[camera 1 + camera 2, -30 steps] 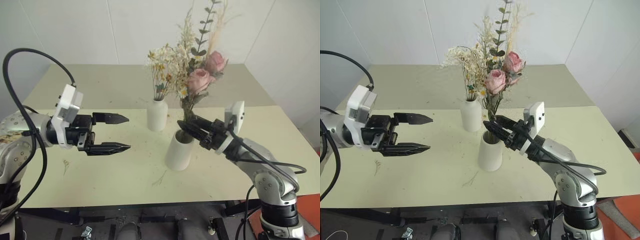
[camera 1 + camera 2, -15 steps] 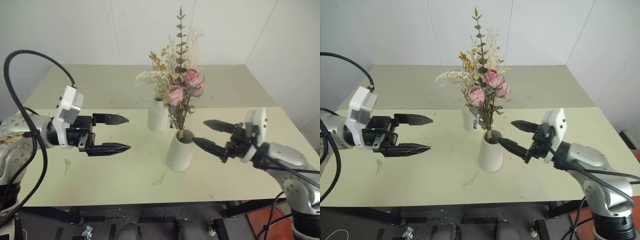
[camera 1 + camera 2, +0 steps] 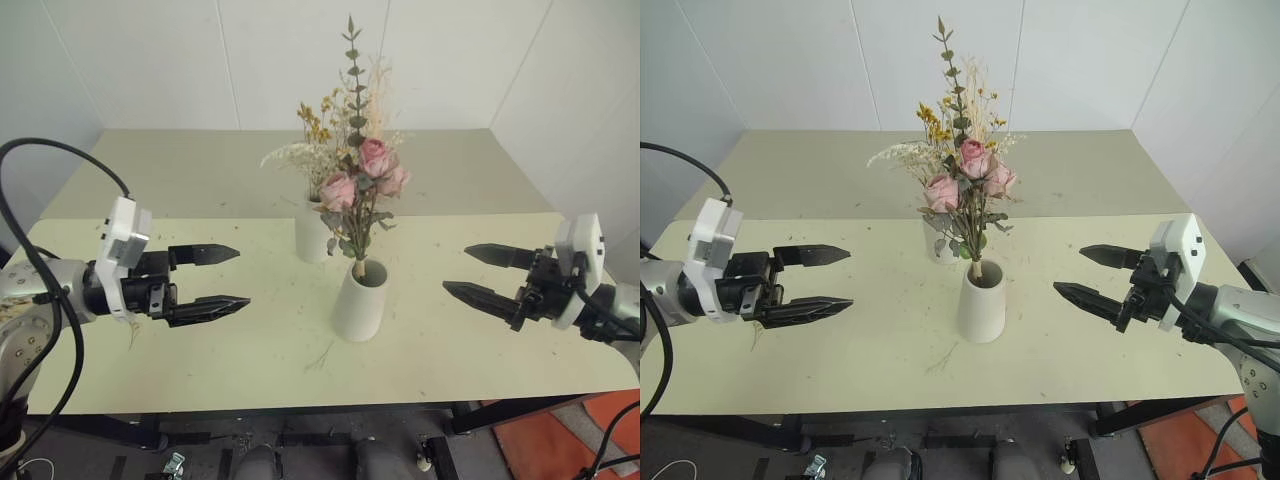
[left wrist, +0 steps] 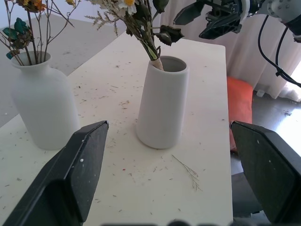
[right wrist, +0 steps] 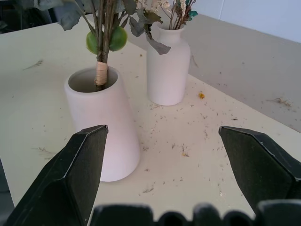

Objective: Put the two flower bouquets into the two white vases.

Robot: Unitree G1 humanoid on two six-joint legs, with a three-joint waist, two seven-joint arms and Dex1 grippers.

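Left eye view: rose bunch (image 3: 362,180) half hides bottle vase (image 3: 313,230); both grippers' jaws gape empty.

Right gripper (image 5: 162,155): jaws stood wide apart, nothing between them.
Cone vase (image 5: 106,136): upright on the tabletop (image 5: 197,141), wide mouth open.
Rose bunch stems (image 5: 100,70): bound with pale wrap, resting in the cone vase's mouth.
Bottle vase (image 5: 168,70): upright, just beyond the cone vase, apart from it, thin stems rising from its neck.
Tabletop: sprinkled with dried flecks.
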